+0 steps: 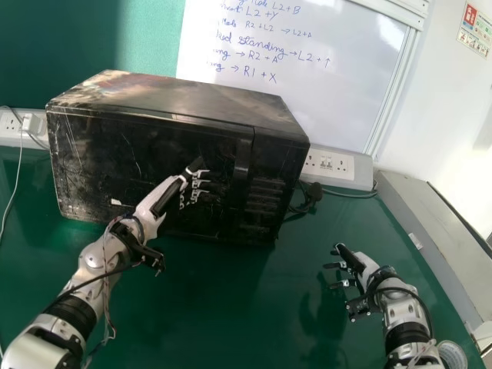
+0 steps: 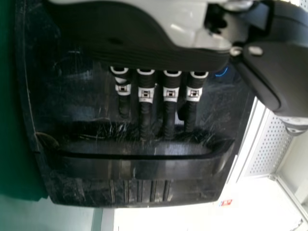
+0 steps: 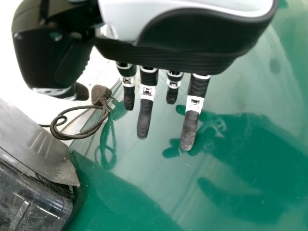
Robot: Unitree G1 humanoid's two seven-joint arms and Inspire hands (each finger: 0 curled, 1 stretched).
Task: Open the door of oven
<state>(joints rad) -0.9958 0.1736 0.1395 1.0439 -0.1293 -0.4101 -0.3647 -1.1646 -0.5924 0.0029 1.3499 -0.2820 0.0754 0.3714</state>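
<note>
Facing the left hand [image 1: 163, 198] closely, the oven [image 1: 108, 157].

A lane is running over the green table [image 1: 231, 307] between the oven [image 1: 154, 138] and the right hand [image 1: 363, 269], while the oven is blocking the way forward and a dark plug [image 3: 101, 94] with looping cable [image 3: 72, 139] is crowding its right side.

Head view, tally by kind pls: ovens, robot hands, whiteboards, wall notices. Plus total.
Ovens: 1 (black oven)
Robot hands: 2 (left hand, right hand)
Whiteboards: 1 (whiteboard)
Wall notices: 1 (notice)
Total: 5
</note>
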